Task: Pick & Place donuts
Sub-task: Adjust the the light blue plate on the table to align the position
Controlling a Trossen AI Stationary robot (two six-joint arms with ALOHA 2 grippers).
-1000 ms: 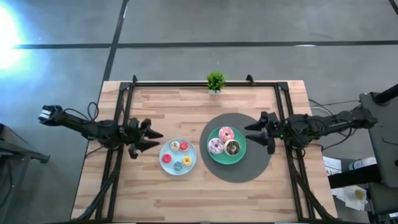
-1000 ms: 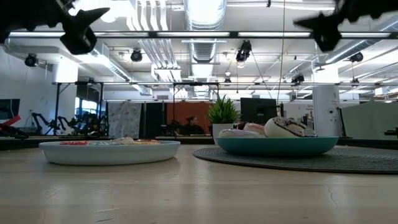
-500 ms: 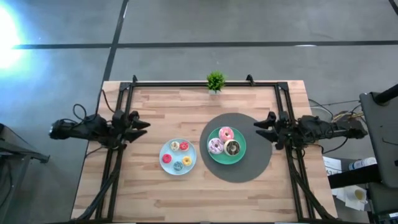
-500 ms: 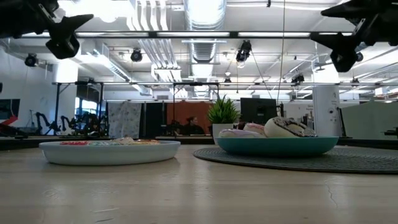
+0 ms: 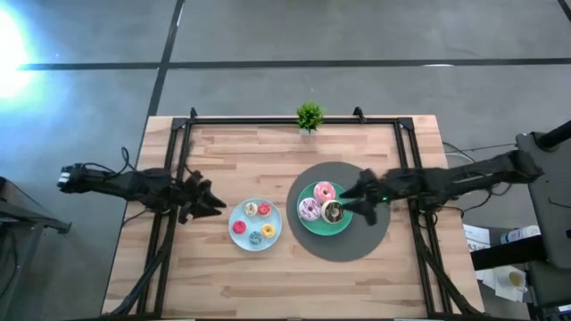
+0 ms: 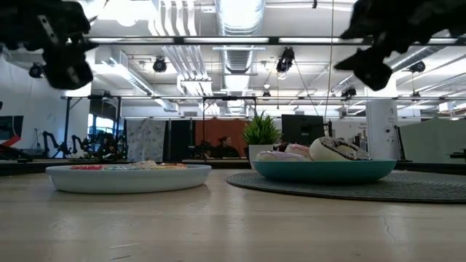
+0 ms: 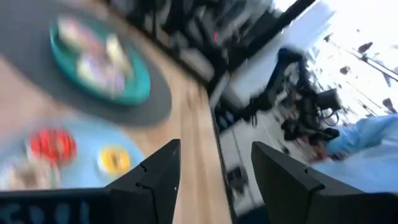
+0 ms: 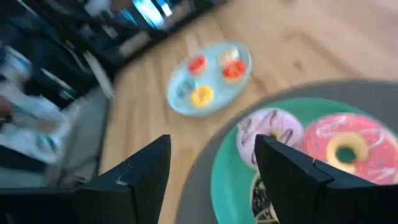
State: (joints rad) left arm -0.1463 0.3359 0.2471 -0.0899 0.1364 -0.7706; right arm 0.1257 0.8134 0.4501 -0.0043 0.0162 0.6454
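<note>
While both arms hang above the worktop [image 5: 223, 276] with nothing in hand, the sorting reads as largely set: big donuts on one plate, minis on the other.

Right tool [image 5: 359, 200]: fingers part open, empty, poised over the edge of the green plate [image 5: 308, 227] nearest its own arm, close to the chocolate donut [image 5: 333, 212]. Its wrist view looks down between the open fingers onto that plate. Judged: lining up on a large donut, the chocolate one being nearest.

Left tool [image 5: 207, 200]: also open and empty, just beside the light-blue plate [image 5: 243, 239] on its own side, not over it. Likely waiting or approaching the minis.

Green plate sits on a dark round mat [image 5: 370, 241], probably to mark a station. Small potted plant [image 5: 309, 116] at the far edge, clear of the work.

Donuts:
- pink donut [image 5: 325, 192], bright icing, ring hole clear
- pale pink donut [image 5: 309, 209], dark drizzle lines visible in the right wrist view
- chocolate donut, pale streaks
- these three packed touching on the green plate
- mini donuts [image 5: 255, 224] in red, yellow and cream, plus one bluish, spaced apart on the blue plate
</note>
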